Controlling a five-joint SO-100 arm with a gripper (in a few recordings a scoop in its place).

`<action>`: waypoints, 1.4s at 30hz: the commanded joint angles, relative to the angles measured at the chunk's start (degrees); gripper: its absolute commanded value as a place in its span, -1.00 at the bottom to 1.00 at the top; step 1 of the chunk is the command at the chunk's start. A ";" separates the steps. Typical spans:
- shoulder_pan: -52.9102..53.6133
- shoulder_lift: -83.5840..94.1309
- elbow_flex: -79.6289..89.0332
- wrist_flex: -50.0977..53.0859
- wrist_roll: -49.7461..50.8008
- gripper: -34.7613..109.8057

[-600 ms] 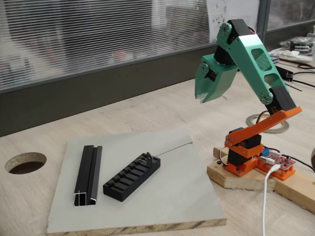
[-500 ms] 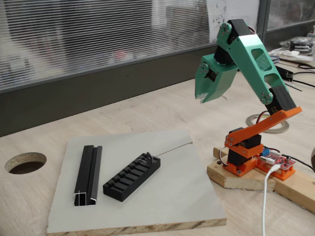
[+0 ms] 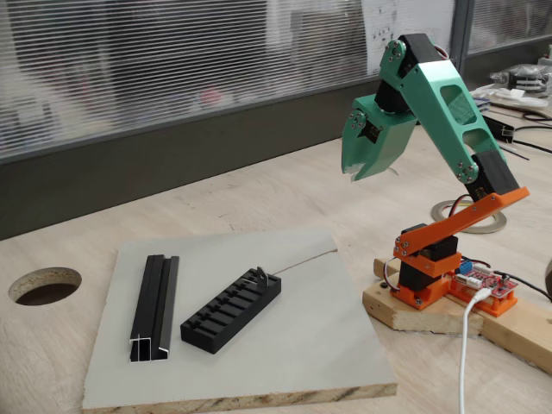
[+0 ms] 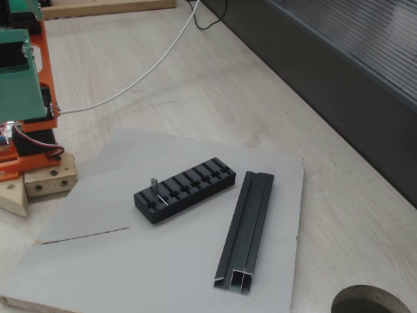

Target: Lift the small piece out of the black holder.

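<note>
In a fixed view, the green hand [image 3: 352, 172] hangs high above the wooden surface [image 3: 285, 194], well apart from the grey board [image 3: 285, 336]; its fingertips look together, holding nothing. The black holder [image 3: 231, 311] lies on the board, right of the black grooved rail [image 3: 156, 306], with the small piece [image 3: 260, 277] standing in a slot at its far end.

In the other fixed view, the small piece [image 4: 154, 188] stands upright near the holder's [image 4: 186, 189] left end. The hand should probably spread first, descend straight over that end slot, pinch the plate's flat faces, then lift vertically without tilting.
</note>
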 commanded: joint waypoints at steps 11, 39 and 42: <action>-0.18 0.62 0.18 1.76 0.26 -0.32; -0.35 0.53 0.18 1.67 2.55 -0.31; -1.05 0.53 0.09 1.67 10.37 -0.31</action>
